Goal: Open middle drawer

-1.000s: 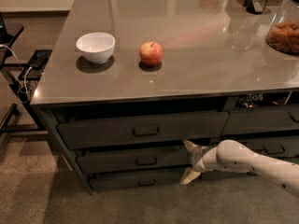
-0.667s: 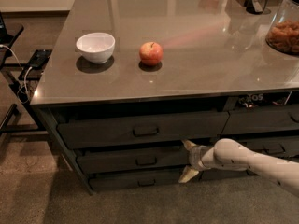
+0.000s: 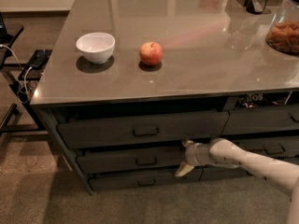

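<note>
The middle drawer (image 3: 117, 160) is the wide dark grey front under the taller top drawer (image 3: 103, 132), on the left side of the counter. Its small black loop handle (image 3: 146, 161) sits at its centre. The front looks shut or nearly shut, and no inside shows. My gripper (image 3: 184, 157) is at the drawer's right end, a short way right of the handle. It points left, and its two pale fingers (image 3: 182, 171) are spread open with nothing between them. My white arm (image 3: 243, 160) reaches in from the lower right.
On the grey countertop (image 3: 196, 73) stand a white bowl (image 3: 96, 46), a red apple (image 3: 151, 53) and a jar (image 3: 285, 29) at the right edge. A bottom drawer (image 3: 135, 181) lies below, and narrower drawers (image 3: 271, 120) are at the right. Cables and a black stand (image 3: 18, 73) are at the left.
My gripper has shifted slightly left and down along the middle drawer's front, towards the handle. The drawers have not moved.
</note>
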Action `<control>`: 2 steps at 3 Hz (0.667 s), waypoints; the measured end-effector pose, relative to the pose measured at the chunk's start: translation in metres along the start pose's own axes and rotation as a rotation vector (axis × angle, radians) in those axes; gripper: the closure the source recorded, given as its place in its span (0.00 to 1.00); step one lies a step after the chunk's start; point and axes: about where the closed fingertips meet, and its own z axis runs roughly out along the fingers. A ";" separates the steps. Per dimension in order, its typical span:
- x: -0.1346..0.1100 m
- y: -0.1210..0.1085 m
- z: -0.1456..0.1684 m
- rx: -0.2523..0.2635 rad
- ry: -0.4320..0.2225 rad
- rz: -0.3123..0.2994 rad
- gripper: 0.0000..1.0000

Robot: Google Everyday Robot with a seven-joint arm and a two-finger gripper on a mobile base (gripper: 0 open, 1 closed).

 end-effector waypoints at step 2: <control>0.000 0.000 0.000 0.000 0.000 0.000 0.42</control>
